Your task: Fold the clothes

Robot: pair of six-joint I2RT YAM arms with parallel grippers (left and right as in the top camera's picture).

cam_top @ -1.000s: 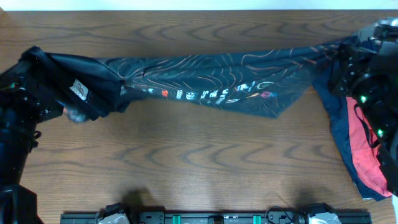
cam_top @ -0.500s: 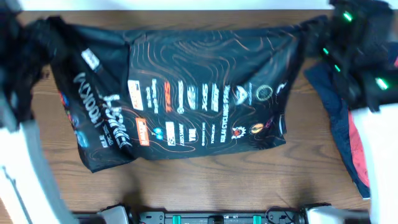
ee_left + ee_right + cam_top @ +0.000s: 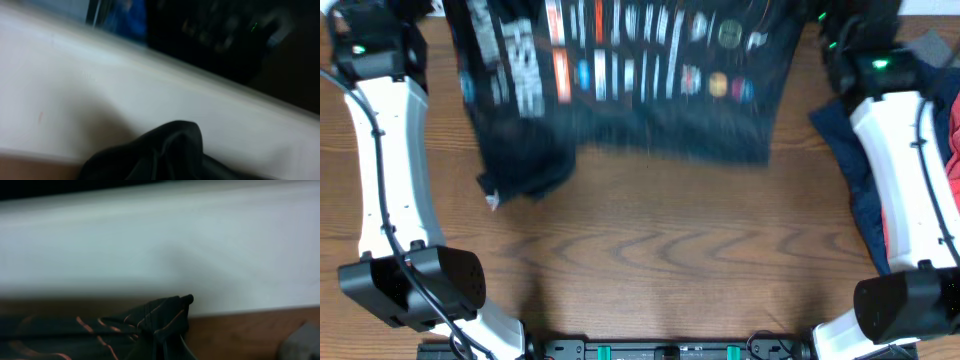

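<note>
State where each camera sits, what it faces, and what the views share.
Overhead: above the table, facing down on the jersey; left arm and right arm show.
Left wrist: on the left arm, facing a blurred pale surface; jersey below, fingers unseen.
Right wrist: likewise faces a pale surface; jersey below, fingers unseen.
Shared: the jersey.

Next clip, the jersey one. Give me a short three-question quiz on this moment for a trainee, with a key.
1. True or false: the black jersey lies folded small in the middle of the table.
2. Where is the pile of other clothes? A: at the right edge, by the right arm. B: at the left edge. C: at the near edge, in the middle.
3. What does each wrist camera show at the bottom of its picture?
Key: 1 false: it is spread out, blurred, along the far side. 2 A. 3 bunched black cloth of the jersey.
</note>
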